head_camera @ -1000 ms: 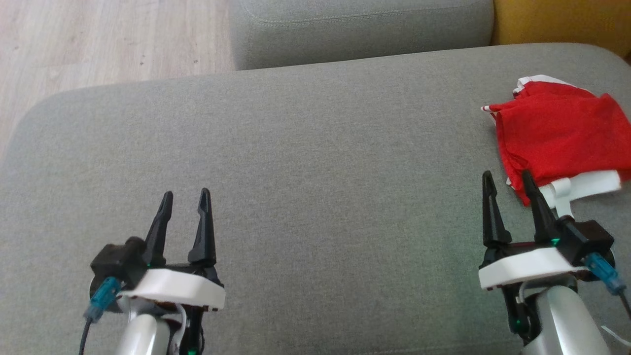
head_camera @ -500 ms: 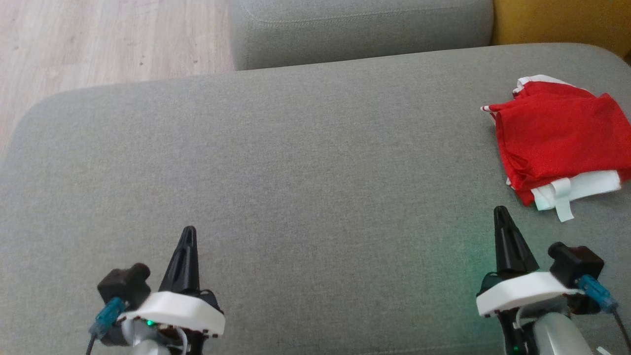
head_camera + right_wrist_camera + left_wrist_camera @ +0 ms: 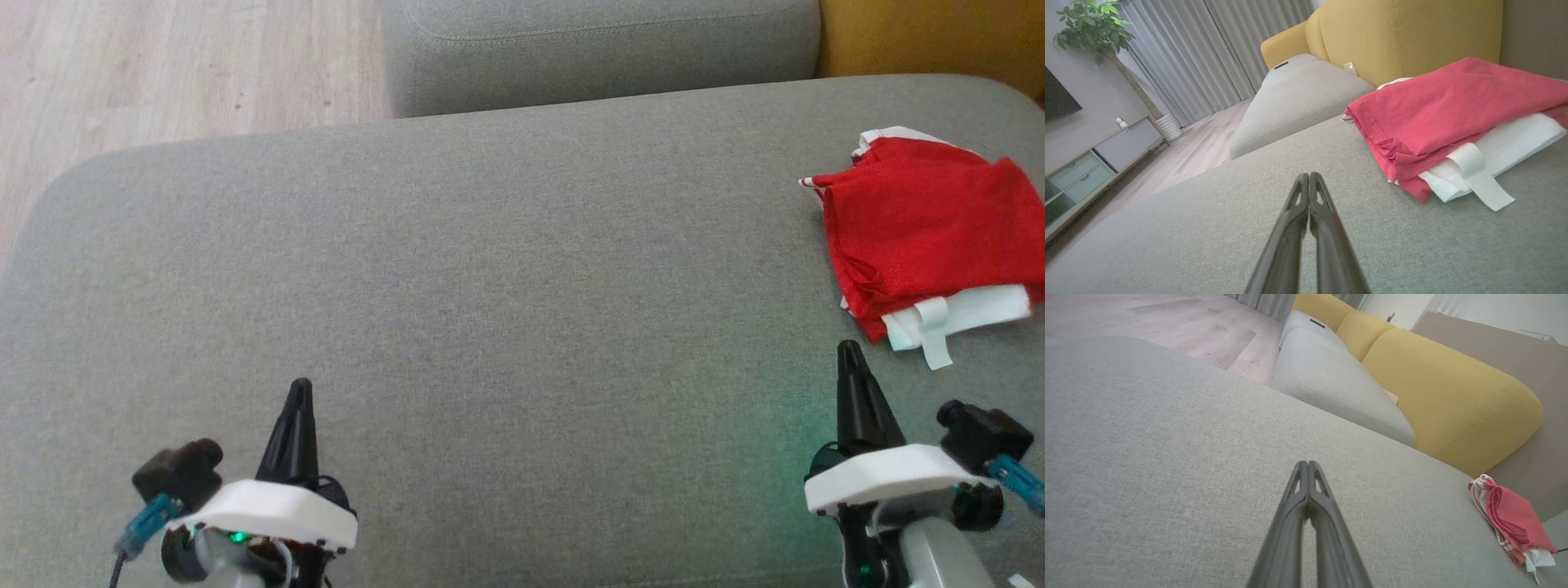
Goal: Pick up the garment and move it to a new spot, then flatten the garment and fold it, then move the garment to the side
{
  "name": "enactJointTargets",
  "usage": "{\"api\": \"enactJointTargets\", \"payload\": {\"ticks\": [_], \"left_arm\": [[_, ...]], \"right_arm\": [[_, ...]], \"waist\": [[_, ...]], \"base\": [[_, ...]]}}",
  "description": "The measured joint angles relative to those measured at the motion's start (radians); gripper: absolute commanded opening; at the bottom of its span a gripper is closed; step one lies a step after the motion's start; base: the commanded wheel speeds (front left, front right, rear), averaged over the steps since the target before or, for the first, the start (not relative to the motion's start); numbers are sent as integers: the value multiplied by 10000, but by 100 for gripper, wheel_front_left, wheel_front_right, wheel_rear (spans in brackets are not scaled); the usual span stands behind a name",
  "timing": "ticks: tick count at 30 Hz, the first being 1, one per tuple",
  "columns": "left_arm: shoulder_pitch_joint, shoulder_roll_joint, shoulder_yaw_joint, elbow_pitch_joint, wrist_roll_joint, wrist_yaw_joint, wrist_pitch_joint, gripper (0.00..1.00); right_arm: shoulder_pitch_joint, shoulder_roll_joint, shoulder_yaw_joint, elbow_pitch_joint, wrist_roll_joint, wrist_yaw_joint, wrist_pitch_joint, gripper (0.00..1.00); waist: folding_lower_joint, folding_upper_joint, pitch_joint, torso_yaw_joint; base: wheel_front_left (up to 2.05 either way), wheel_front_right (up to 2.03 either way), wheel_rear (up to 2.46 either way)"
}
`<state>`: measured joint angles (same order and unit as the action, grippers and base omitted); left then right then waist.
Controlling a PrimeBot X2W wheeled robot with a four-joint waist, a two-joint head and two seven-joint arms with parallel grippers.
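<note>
The garment (image 3: 922, 224), red with a white band and a loose white strap, lies folded at the right end of the grey cushion (image 3: 490, 269). It also appears as a small red bundle (image 3: 1513, 516) in the left wrist view and close at the upper right (image 3: 1453, 110) in the right wrist view. My left gripper (image 3: 299, 390) hovers low at the near left, shut with nothing in it, far from the garment. My right gripper (image 3: 850, 353) is shut and empty too, its tip just short of the garment's near white edge. Both pairs of fingers (image 3: 1308, 467) (image 3: 1308, 177) are pressed together.
A second grey cushion (image 3: 600, 45) sits behind, with a yellow backrest (image 3: 931, 33) at the far right. Wooden floor (image 3: 163, 65) lies beyond the cushion's left edge. A low cabinet (image 3: 1081, 171), curtains and a plant stand across the room.
Both grippers have shut from open and drawn back toward me, away from the garment. The right one no longer overlaps the garment's white edge. The garment has stayed in place.
</note>
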<state>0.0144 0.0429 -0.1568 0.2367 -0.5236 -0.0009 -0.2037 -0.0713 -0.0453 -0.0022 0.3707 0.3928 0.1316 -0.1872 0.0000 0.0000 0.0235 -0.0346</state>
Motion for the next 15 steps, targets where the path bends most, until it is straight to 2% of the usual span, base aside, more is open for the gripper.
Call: {"api": "enactJointTargets", "payload": {"ticks": [15], "left_arm": [[-45, 10, 251, 33, -1570, -178, 412, 0]], "right_arm": [[0, 0, -157, -125, 1710, 0, 403, 0]], "waist": [[0, 0, -28, 50]], "base": [[0, 0, 0]]}}
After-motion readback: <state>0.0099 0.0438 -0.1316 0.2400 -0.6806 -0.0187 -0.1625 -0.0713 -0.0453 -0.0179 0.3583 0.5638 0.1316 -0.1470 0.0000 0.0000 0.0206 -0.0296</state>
